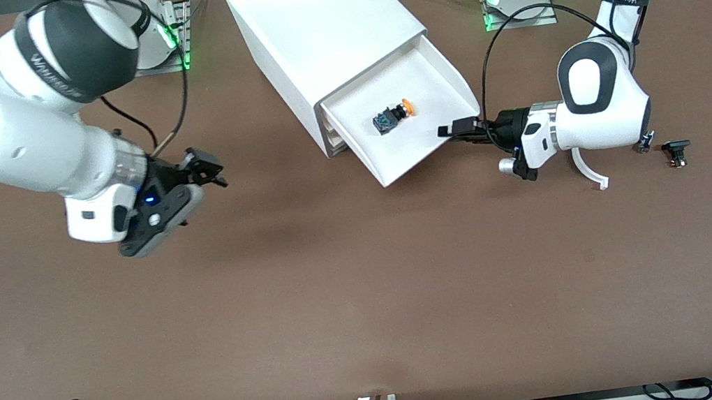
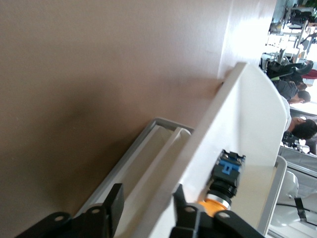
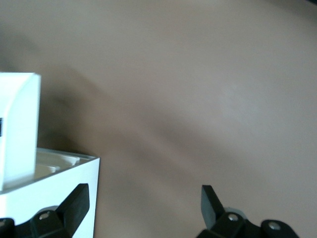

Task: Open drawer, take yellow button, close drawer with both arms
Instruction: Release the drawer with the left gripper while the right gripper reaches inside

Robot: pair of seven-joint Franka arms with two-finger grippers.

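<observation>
Item: cabinet [image 1: 323,28], large white box, standing near the arms' bases in the middle of the table [image 1: 370,296].

Item: drawer [image 1: 438,138], uppermost, pulled well out toward the front camera and the left arm's end. Contents: one button [image 1: 394,115], nothing else visible in it. The lower drawers show only as edges under it in the left wrist view.

Item: button, orange cap, dark body. Lies on its side on the drawer floor, about mid-tray. Long axis runs roughly across the tray, cap end pointing toward the left arm's end of the table.

Item: left gripper [image 1: 459,131], low, at the drawer's front corner. In the left wrist view the two fingers straddle the drawer's wall, one outside and one inside, with a gap between them (parted, gripping nothing that I can see). From these jaws the button lies just inside the tray, cap end toward them.

Item: right gripper [image 1: 204,169], over bare table toward the right arm's end, well apart from the cabinet; fingers spread wide, empty.

Judgement: opening looks done; taking the button is next. The left arm is plainly nearer, but its fingers sit across the wall, so it would have to lift clear first. The right would have to reach past the drawer's side wall.

Item: small black part [image 1: 676,152], loose on the table near the left arm's elbow.
</observation>
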